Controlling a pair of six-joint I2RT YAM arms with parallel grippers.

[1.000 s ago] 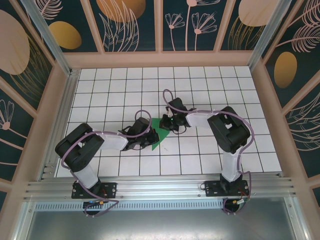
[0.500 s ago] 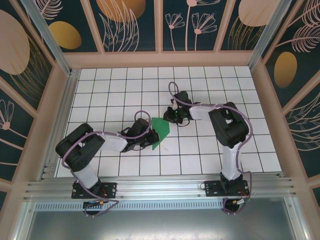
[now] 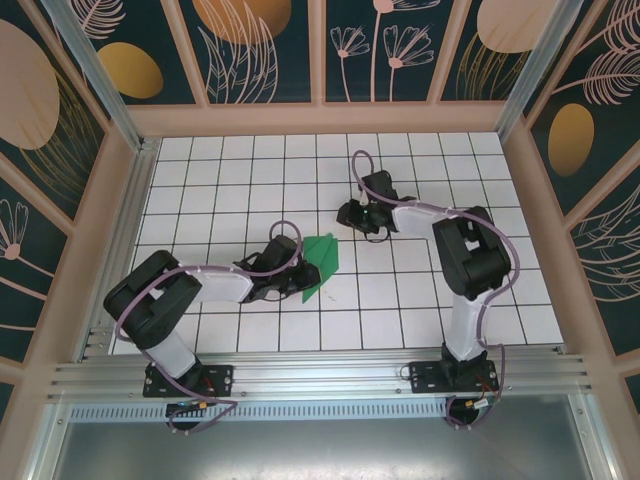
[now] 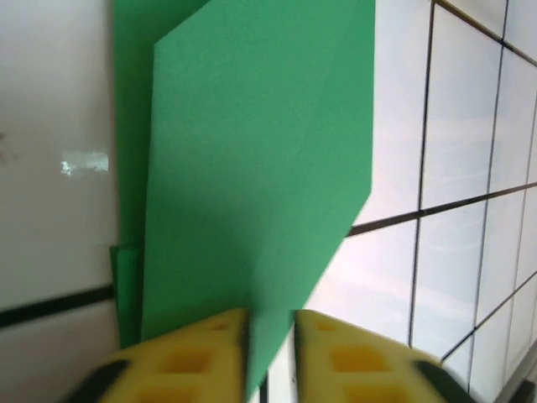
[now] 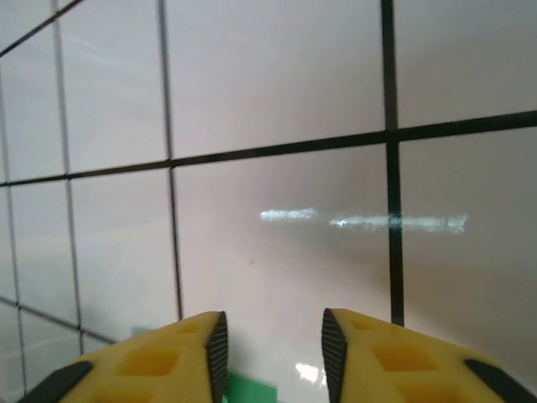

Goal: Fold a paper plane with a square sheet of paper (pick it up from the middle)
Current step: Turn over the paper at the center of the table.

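From above, the right pincer (image 3: 346, 214) has let go and pulled back from the green paper (image 3: 322, 262), which lies part folded on the bench (image 3: 420, 300) beside the left pincer (image 3: 298, 280); that fold looks done. At the left wrist, the pincer (image 4: 270, 353) is a little apart, the paper's edge between its jaws; at the right wrist, the pincer (image 5: 274, 353) is apart, a green corner just below.
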